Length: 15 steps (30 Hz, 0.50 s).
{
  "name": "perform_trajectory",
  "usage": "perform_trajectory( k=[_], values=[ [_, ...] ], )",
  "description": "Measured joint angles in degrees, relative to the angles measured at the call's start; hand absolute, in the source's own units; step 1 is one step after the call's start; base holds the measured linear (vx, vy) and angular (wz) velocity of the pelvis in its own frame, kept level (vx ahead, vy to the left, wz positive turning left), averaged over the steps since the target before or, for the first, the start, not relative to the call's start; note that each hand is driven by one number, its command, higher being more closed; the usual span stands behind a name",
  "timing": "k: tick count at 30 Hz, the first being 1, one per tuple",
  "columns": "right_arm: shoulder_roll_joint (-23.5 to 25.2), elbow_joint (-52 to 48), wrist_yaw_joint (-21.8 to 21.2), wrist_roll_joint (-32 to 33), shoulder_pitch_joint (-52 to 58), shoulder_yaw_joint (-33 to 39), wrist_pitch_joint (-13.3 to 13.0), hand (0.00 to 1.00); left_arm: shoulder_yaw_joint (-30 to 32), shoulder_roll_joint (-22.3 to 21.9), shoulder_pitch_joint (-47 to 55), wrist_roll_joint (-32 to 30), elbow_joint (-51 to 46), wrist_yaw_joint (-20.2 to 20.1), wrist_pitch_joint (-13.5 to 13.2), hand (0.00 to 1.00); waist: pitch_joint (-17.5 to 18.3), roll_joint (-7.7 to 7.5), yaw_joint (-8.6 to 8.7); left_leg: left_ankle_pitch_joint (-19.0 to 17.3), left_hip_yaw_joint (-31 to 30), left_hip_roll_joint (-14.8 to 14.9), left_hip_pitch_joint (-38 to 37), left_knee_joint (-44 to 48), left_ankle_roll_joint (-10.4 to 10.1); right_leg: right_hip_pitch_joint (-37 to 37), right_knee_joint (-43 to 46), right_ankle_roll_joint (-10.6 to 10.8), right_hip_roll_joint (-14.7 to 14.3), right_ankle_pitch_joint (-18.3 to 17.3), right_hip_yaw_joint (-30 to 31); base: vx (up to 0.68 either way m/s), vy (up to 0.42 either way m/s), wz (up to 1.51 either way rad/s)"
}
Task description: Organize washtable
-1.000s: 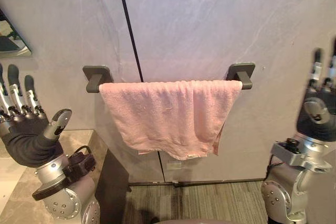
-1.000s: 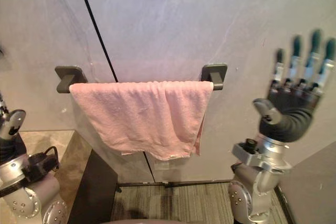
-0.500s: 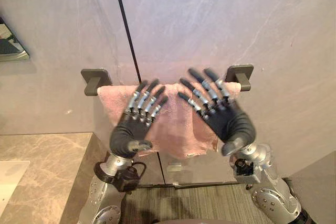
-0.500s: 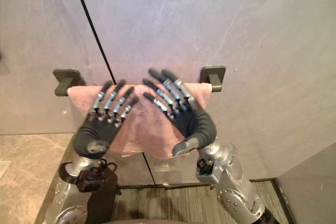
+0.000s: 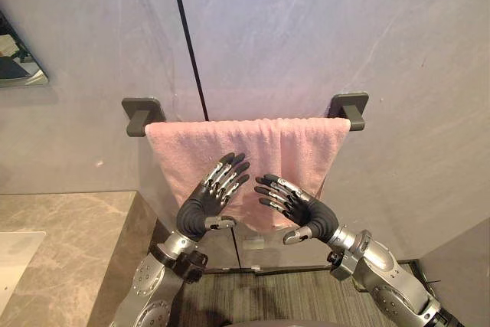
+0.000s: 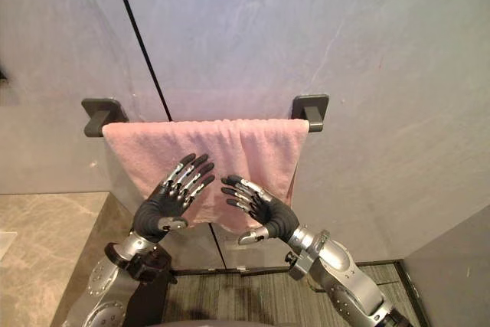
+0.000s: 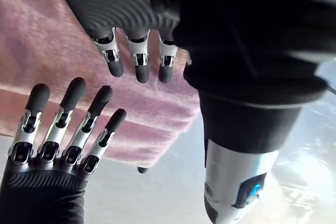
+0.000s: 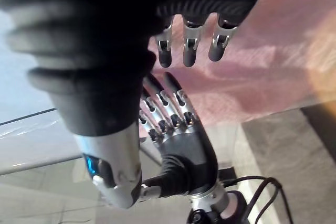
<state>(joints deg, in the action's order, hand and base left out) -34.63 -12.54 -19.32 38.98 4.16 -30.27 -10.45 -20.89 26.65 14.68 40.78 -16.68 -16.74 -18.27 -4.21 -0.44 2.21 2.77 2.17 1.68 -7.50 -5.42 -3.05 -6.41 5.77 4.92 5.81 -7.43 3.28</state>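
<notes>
Left robot hand (image 5: 197, 216) and right robot hand (image 5: 314, 220) released, fingers straight, level before towel (image 5: 245, 151) hem; towel spans rail (image 5: 349, 116) sideways, equally near both.

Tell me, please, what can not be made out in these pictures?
Part of the pink towel's lower edge: eye views, hidden behind the left hand and right hand.
Whether the fingers touch the towel: no view settles it.
Towel bar: covered by the towel between its brackets.
Stone counter: cut off by the left eye view's edges.
</notes>
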Motion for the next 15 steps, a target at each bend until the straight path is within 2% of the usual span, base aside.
perform_trajectory(
  k=[2,8,15],
  values=[
    [1.01,1.47,0.65,-2.39,0.0,0.11,0.14,0.0,0.03,-1.06,-0.01,-1.13,1.47,0.78,0.2,0.0,0.0,0.02,-0.01,0.01,-0.06,-0.01,0.57,0.01,0.0,0.55,0.01,0.0,0.0,0.0,-0.05,0.0,-0.001,0.02],
    [10.1,9.54,3.98,-10.14,0.09,4.48,0.28,0.0,1.35,-6.95,-0.27,-5.69,8.15,2.29,0.56,0.0,-0.43,-0.17,-0.02,0.02,-0.47,-0.14,1.03,0.01,0.02,0.63,-0.2,-0.04,0.11,-0.02,-0.43,0.01,-0.006,0.02],
    [15.1,13.31,6.85,-15.44,0.78,9.81,0.26,0.0,6.18,-11.45,-0.56,-12.43,13.44,6.54,1.04,0.0,-0.73,-0.29,0.0,0.02,-1.17,-0.3,1.68,0.0,0.02,0.67,-0.45,-0.02,0.34,-0.28,-1.22,-0.01,-0.009,0.05]
  ],
)
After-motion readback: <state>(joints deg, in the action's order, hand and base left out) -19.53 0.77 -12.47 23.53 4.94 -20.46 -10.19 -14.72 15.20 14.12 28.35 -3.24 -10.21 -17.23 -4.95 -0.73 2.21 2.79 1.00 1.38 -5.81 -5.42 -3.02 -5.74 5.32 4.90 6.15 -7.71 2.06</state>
